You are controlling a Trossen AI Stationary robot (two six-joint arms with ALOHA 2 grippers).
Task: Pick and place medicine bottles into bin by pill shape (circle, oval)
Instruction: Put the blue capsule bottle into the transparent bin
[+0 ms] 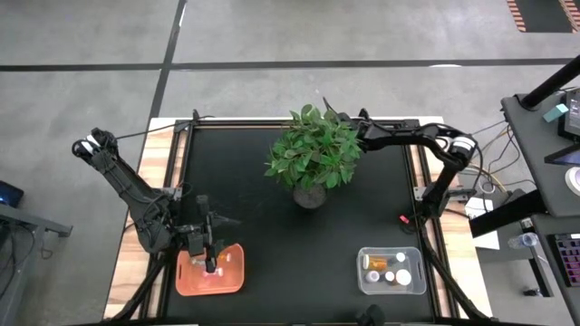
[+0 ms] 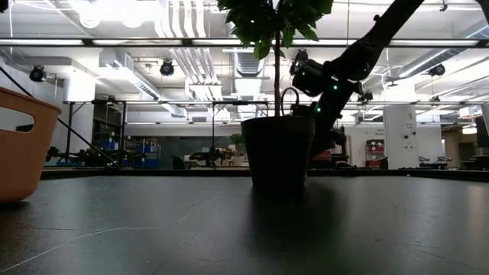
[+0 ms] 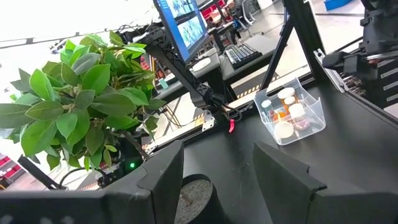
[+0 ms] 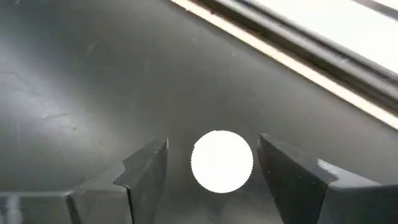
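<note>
My right gripper is open over the table's far side, behind the potted plant, whose leaves hide it in the high view. Its fingers point down and stand on either side of a medicine bottle's round white cap without touching it. My left gripper is open and empty above the orange bin at the near left. The clear bin at the near right holds several bottles, some orange with white caps.
A leafy green potted plant stands at the table's middle far side, its dark pot in front of my right arm in the low view. A desk with monitors stands beyond the table's right edge.
</note>
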